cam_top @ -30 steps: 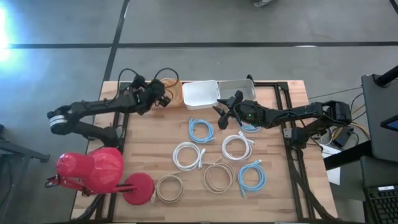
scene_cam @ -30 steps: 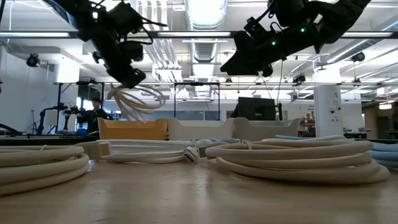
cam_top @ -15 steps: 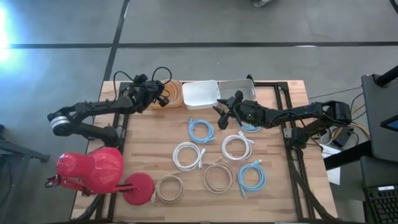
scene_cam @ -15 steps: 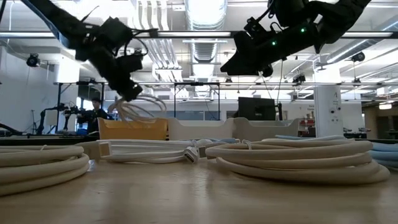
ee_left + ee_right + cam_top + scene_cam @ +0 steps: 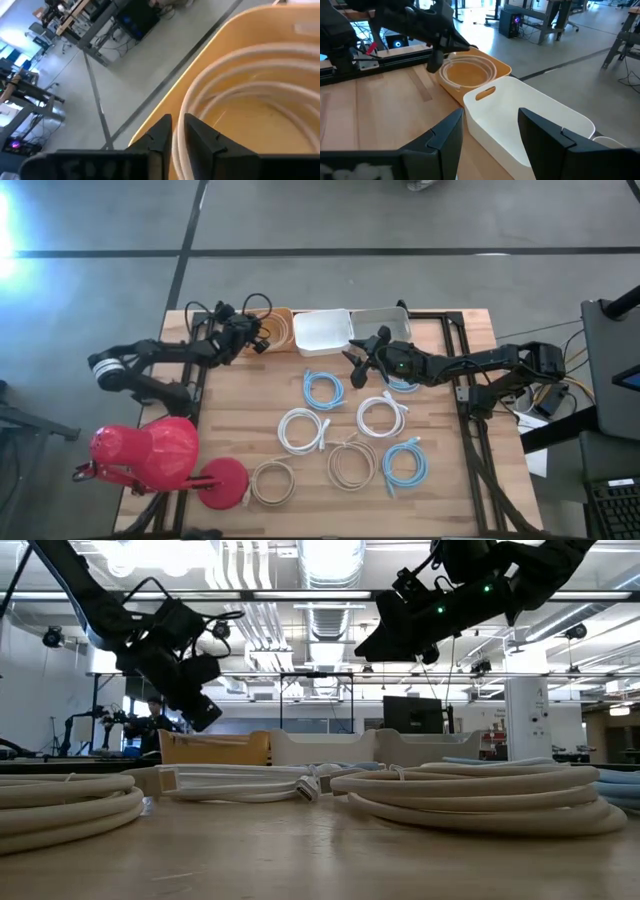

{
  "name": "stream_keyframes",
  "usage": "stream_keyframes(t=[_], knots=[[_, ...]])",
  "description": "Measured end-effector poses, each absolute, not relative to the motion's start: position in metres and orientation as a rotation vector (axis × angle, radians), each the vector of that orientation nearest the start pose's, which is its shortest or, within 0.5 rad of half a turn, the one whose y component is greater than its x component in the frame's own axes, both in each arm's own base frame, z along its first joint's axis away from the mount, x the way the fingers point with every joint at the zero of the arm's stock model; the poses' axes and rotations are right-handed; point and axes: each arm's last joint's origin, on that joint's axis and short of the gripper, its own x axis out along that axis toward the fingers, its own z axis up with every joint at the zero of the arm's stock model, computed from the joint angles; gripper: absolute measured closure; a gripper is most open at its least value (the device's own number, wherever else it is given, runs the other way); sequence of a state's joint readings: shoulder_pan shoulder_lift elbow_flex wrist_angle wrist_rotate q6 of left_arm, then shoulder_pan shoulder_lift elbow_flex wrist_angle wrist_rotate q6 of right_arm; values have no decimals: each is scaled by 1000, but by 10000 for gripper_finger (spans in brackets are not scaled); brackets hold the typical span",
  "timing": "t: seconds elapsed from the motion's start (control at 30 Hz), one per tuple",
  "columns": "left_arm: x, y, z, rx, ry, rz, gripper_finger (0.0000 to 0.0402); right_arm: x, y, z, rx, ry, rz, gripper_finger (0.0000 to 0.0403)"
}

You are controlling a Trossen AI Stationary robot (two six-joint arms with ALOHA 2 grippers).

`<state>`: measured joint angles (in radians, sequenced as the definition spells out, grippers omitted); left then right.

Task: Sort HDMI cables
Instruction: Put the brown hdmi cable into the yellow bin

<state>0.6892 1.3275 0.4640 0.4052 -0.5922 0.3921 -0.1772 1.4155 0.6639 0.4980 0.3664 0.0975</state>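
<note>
One beige coil lies in the yellow tub; our left tool hangs beside it, fingers near-closed, empty. Our right tool waits parted over the worktop. We risk snagging a loop when withdrawing.

The left tool is reaching toward the worktop's far edge, fingers nearly closed; the right tool is hovering with fingers spread.

Pale planked wooden table top, matt; smooth glossy white plastic tub and orange plastic tub; smooth rubbery beige coiled cable; red desk lamp
</note>
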Motion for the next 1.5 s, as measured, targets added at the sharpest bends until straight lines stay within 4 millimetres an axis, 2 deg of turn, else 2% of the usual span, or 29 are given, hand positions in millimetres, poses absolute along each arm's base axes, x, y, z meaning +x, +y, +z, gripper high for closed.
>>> stream_keyframes(t=[0.23,0.43,0.5,0.6,0.83,1.03,1.17,1.3,1.5], knots=[[185,178,178,314,735,1202,287,284,-61,217,70,229,-553,220],[192,178,196,301,672,1205,257,284,-61,217,70,229,-553,220],[195,173,205,275,655,1174,253,284,-61,217,70,229,-552,220],[200,162,219,195,623,1026,253,284,-61,217,70,229,-552,220],[209,124,242,-20,511,493,255,284,-61,217,83,226,-554,220],[220,79,239,-119,494,142,255,284,-62,215,98,246,-558,220],[229,41,232,-140,545,13,256,284,-62,215,118,240,-560,220],[233,4,224,-168,620,-31,257,284,-61,215,130,238,-562,220],[231,-43,217,-316,692,-120,257,284,-61,214,132,241,-562,220]])
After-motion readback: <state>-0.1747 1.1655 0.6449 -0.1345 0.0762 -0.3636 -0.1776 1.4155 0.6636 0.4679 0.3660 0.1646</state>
